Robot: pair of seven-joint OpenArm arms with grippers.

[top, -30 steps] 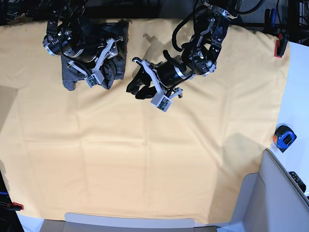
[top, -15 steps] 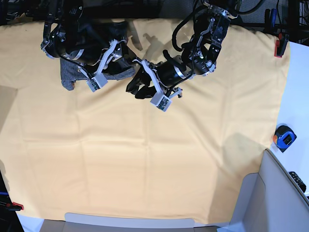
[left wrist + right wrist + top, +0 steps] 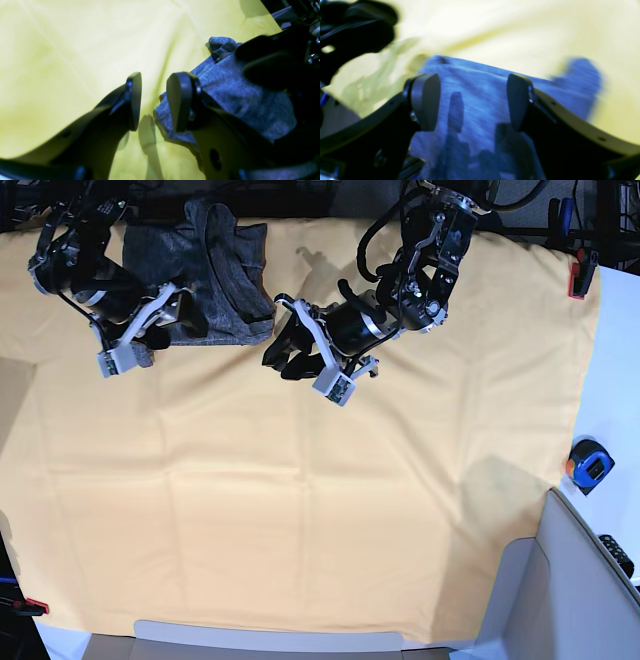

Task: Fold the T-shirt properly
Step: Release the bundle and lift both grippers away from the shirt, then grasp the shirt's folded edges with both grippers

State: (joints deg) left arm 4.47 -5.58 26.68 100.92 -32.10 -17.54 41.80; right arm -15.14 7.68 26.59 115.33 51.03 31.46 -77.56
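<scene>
We judge this the end: the T-shirt (image 3: 215, 275) lies folded at the worktop's (image 3: 320, 510) far edge. Our right gripper (image 3: 472, 100) hovers above the fabric with jaws spread and empty; our left gripper (image 3: 152, 100) sits beside its near edge, jaws slightly apart, holding nothing. Next we need to draw both arms away and leave the shirt folded.

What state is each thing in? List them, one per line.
T-shirt: folded, at the table's far edge.
Left gripper: open, empty, beside the shirt's edge.
Right gripper: open, empty, over the shirt.
Table cloth: spread flat, faintly creased.
Tape measure: lying off the cloth.
</scene>
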